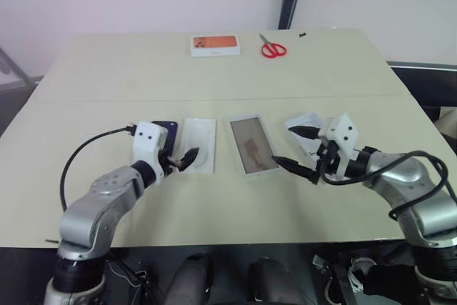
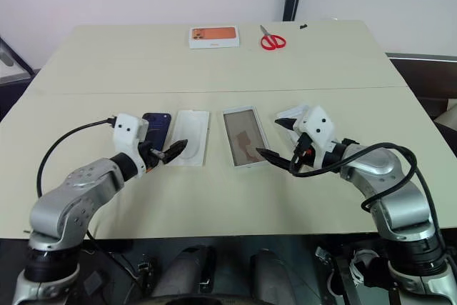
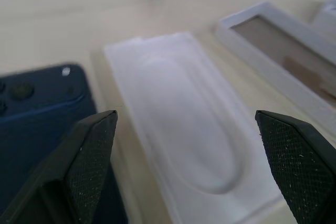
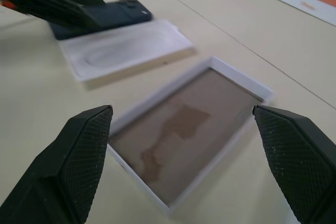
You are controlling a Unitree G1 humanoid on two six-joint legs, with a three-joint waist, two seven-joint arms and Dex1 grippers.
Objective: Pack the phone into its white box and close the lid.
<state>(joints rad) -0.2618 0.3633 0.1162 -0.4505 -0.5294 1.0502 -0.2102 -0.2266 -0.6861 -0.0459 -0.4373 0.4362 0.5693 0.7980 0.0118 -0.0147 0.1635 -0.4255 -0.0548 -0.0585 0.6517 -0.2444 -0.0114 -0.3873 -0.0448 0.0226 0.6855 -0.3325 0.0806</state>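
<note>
Both claws are spread wide and empty: your left claw (image 2: 173, 150) hovers over the lid (image 2: 191, 147) while the phone (image 2: 156, 128) lies just beside it on the bench (image 2: 214, 69). Close now and you'll pinch only air; your right claw (image 2: 275, 142) could nudge the white box (image 2: 244, 137).

The left tool (image 2: 173, 149) and its wrist cover most of the phone (image 2: 158, 125), leaving its far end showing. The right tool (image 2: 275, 139) hides most of a white piece (image 2: 291, 113) toward the desk's right edge. Print on the small box (image 2: 213, 36) by the far edge is too small to read.
</note>
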